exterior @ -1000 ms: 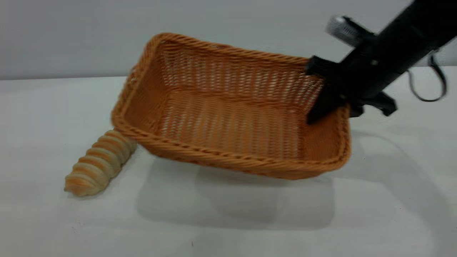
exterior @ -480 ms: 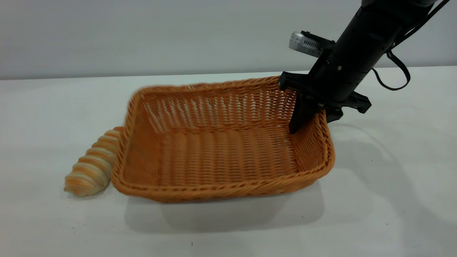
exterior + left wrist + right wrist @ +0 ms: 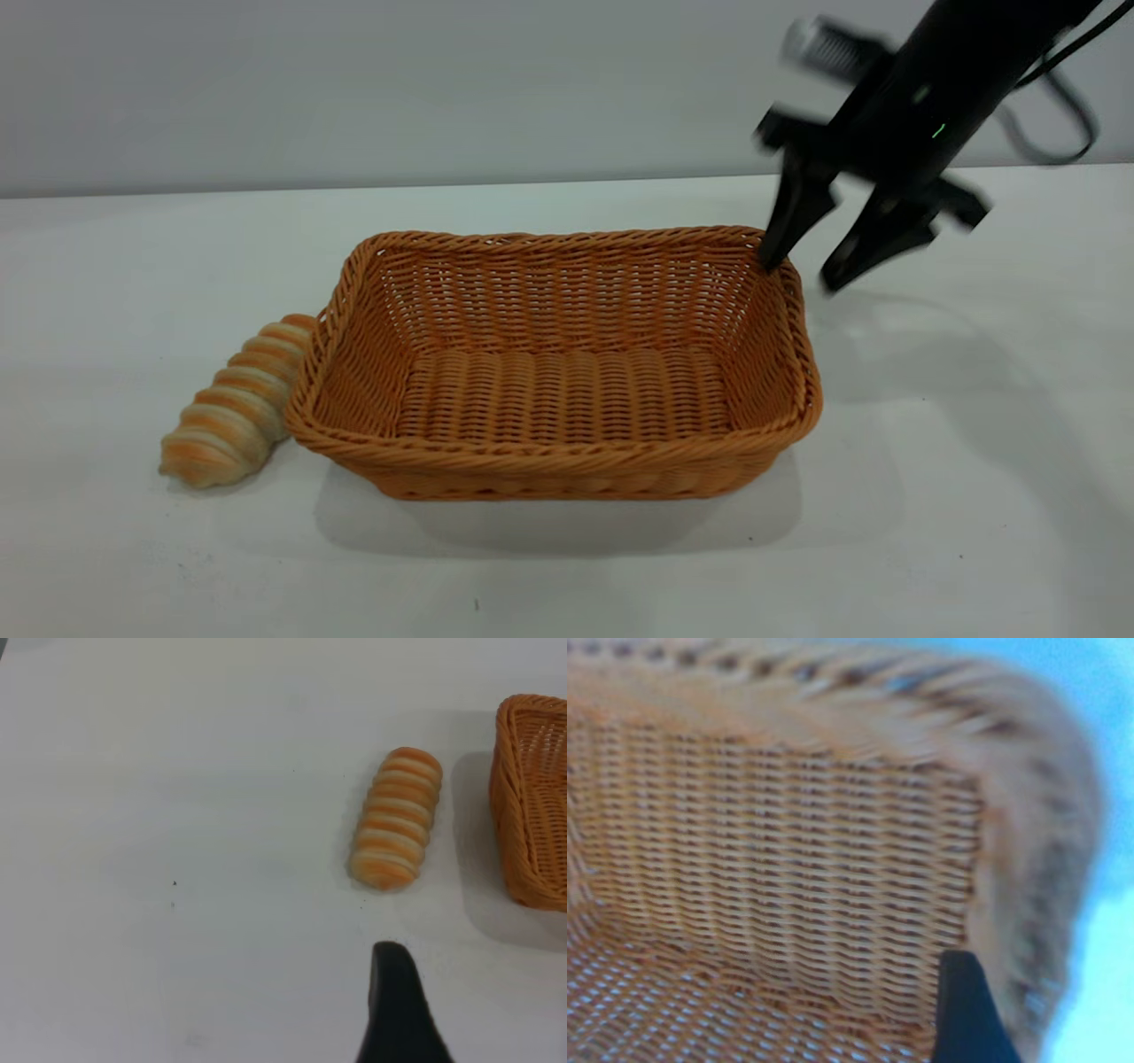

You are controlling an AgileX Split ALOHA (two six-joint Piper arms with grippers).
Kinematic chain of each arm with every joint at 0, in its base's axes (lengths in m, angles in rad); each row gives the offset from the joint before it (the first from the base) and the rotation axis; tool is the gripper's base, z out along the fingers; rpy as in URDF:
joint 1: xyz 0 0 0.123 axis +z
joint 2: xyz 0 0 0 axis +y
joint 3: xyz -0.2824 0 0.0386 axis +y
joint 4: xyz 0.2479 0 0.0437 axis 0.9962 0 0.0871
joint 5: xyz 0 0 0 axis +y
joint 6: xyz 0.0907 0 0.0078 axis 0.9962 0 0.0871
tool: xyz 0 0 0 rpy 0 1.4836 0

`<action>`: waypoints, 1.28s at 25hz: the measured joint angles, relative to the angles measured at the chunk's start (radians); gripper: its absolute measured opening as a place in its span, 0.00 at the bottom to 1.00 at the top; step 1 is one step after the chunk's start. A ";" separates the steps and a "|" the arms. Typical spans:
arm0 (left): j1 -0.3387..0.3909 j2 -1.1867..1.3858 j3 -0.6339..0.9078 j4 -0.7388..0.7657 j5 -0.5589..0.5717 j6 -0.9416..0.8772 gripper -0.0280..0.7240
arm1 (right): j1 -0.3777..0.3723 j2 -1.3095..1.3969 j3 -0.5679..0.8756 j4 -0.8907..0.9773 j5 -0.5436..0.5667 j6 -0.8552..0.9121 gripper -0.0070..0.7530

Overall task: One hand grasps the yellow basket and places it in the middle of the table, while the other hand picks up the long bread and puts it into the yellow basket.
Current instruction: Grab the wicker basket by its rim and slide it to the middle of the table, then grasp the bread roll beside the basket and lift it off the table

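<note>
The yellow basket stands flat and empty on the white table, near its middle. My right gripper is open and holds nothing, just above the basket's far right corner. In the right wrist view the basket's wall fills the picture beside one dark finger. The long bread lies on the table just off the basket's left end. The left wrist view shows the bread, the basket's end and one dark finger of my left gripper, short of the bread, with nothing against it.
The left arm is out of the exterior view. Bare white table lies in front of the basket and to its right. A grey wall runs behind the table's far edge.
The basket, held tilted in the air by my right gripper, came down flat onto the table. The right gripper let go of its wall, opened and rose. The bread has not moved.
</note>
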 joint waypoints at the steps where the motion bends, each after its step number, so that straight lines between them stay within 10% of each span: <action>1: 0.000 0.000 0.000 0.000 0.000 0.000 0.71 | -0.021 -0.021 -0.003 -0.008 0.017 0.000 0.67; 10: 0.000 0.067 0.000 -0.008 -0.010 -0.036 0.71 | -0.114 -0.191 0.008 -0.269 0.217 -0.096 0.66; 22: 0.000 0.757 -0.174 -0.149 -0.127 0.054 0.71 | -0.046 -0.670 0.406 -0.436 0.105 -0.018 0.63; 32: 0.000 1.321 -0.353 -0.482 -0.306 0.480 0.71 | -0.046 -0.824 0.502 -0.438 0.088 -0.003 0.63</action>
